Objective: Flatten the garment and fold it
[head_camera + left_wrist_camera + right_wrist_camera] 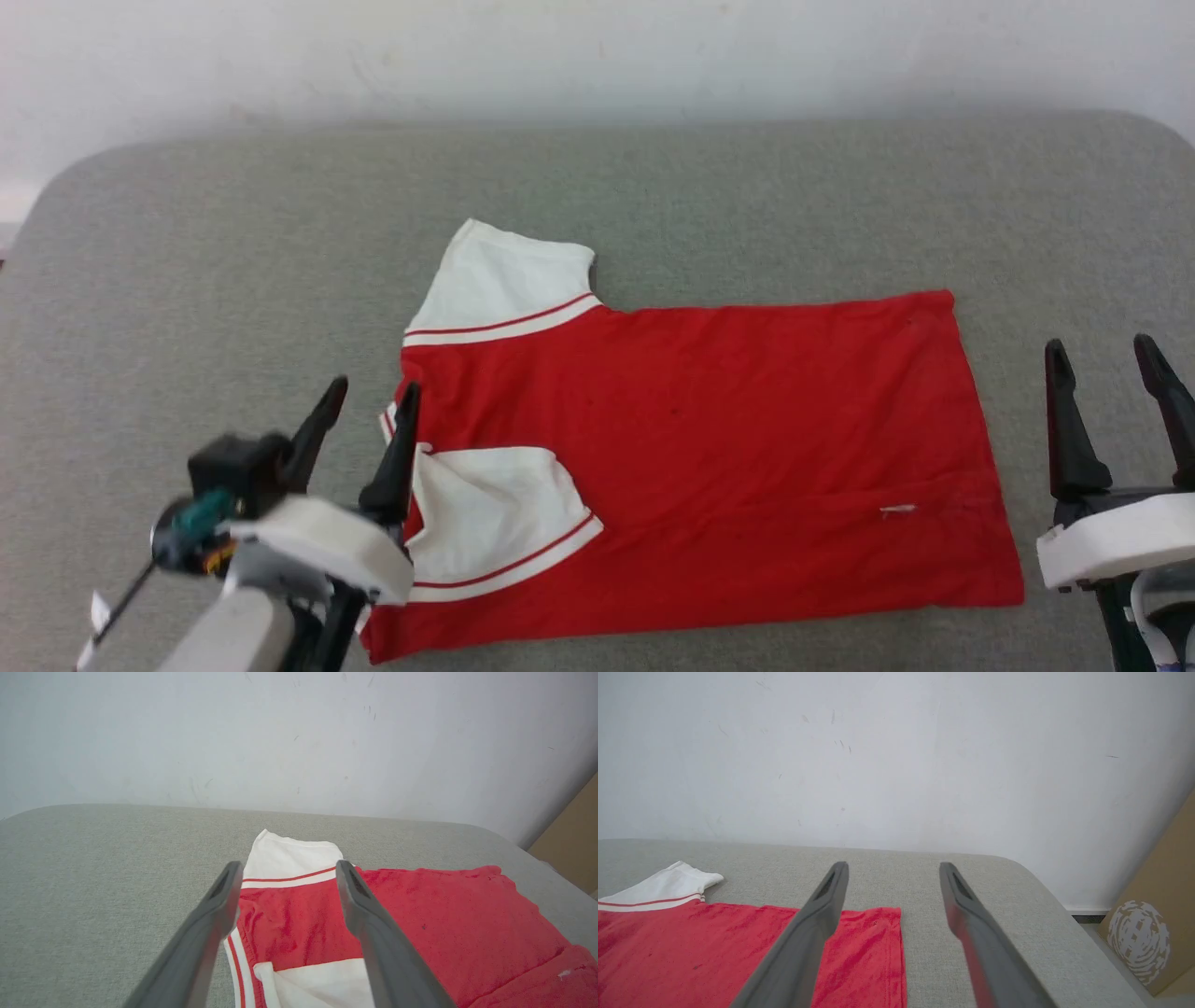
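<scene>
The grey fabric-covered worktop [187, 280] has rounded far corners, with broad bare cloth from its left edge to the shirt and a wide bare strip along its far edge, below a plain white wall [597, 56]. The left gripper [375, 385] stands toward the near left, its two dark fingers apart and holding nothing. In the left wrist view, the left gripper [288, 863] frames the shirt's collar end, one finger over bare cloth just off the edge and the other over the red body; whether either touches the fabric cannot be told. The red jersey T-shirt with white short sleeves and red-and-white striped trim [709, 448] lies flat in the near middle of the worktop, turned sideways, collar end to the left and hem to the right. One white sleeve points toward the far edge; the other is folded onto the red body at the near left. The right gripper [1100, 343] stands just beyond the hem, over bare worktop, its fingers spread and empty. Past the worktop's right edge, a brown cardboard box [1157, 914] leans by the wall.
</scene>
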You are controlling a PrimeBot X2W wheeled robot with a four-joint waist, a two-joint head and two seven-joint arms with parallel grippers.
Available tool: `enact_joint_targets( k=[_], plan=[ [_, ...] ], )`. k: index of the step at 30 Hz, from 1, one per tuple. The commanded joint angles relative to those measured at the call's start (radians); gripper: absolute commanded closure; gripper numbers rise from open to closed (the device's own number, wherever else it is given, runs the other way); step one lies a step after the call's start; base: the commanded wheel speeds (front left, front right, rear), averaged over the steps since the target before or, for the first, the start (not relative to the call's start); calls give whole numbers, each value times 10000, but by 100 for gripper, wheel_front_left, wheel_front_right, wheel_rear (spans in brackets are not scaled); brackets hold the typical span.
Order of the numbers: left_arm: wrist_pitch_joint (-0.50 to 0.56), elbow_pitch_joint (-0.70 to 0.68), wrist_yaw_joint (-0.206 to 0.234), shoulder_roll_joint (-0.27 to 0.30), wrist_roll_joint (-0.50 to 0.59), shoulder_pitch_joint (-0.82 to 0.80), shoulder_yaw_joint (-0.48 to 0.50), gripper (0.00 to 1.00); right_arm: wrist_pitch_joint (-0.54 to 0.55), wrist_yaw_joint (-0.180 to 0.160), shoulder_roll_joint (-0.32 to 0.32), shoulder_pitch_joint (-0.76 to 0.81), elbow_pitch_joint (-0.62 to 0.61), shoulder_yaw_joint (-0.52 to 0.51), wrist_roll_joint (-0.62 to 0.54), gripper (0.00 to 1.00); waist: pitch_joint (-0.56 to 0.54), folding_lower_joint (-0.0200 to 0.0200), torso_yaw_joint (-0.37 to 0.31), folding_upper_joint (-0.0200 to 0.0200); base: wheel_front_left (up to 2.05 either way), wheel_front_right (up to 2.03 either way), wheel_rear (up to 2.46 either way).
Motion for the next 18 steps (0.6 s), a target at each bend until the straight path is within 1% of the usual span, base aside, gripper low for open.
enact_joint_targets(
  k=[1,6,11,15,18],
  plan=[
    [433,-80,-108,172,75,-546,-48,0,-165,-21,122,-152,-183,5,-112,0,551,0,-475,0,0,0,0],
    [2072,87,-511,965,424,-2074,-363,0,-235,-21,321,-407,-539,237,-491,0,1432,0,-1201,0,0,0,0],
    [3576,457,-939,1738,477,-3524,-363,0,-252,-21,465,-694,-861,597,-550,0,2338,0,-2015,0,0,0,0],
    [5083,1077,-1344,2202,250,-4768,-372,0,-293,-21,511,-887,-784,763,-354,0,2922,0,-2516,0,0,0,0],
    [6398,1771,-1552,2463,3,-5677,-398,0,-356,-21,522,-1056,-624,874,276,0,3254,0,-2816,0,0,0,0]
  ],
)
